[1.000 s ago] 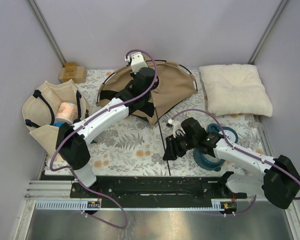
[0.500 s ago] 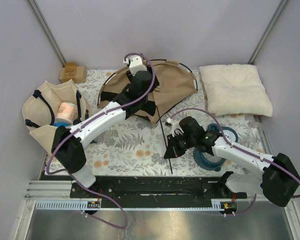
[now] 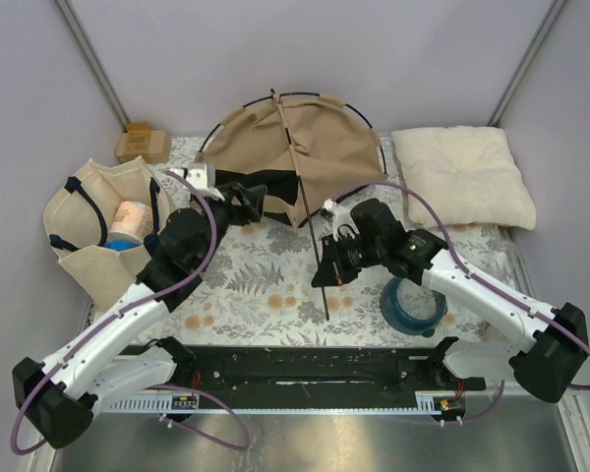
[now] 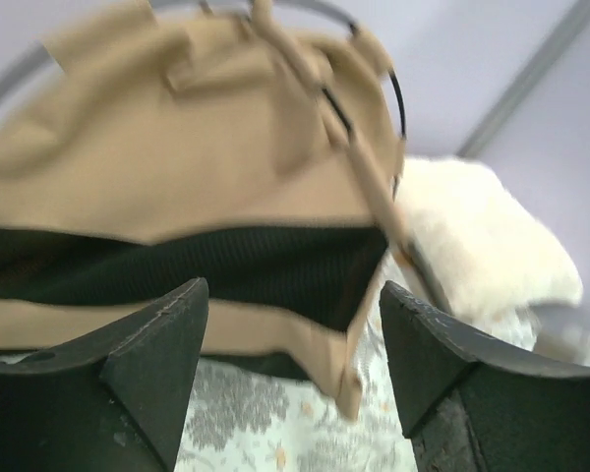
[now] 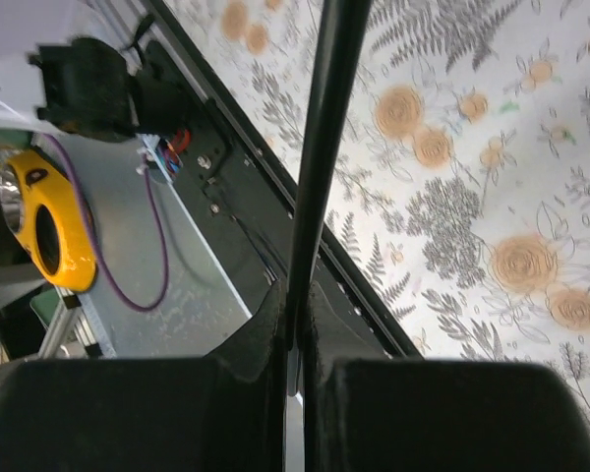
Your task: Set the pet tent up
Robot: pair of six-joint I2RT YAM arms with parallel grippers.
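The pet tent [image 3: 310,147] stood at the back of the table [image 3: 256,285], pillow [image 3: 464,177] to its right, tote bag [image 3: 84,231] to its left with a box [image 3: 143,145] behind it, one pole [image 3: 324,301] reaching forward.

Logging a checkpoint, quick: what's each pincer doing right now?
Left pincer: open, holding nothing.
Right pincer: closed on the tent pole.
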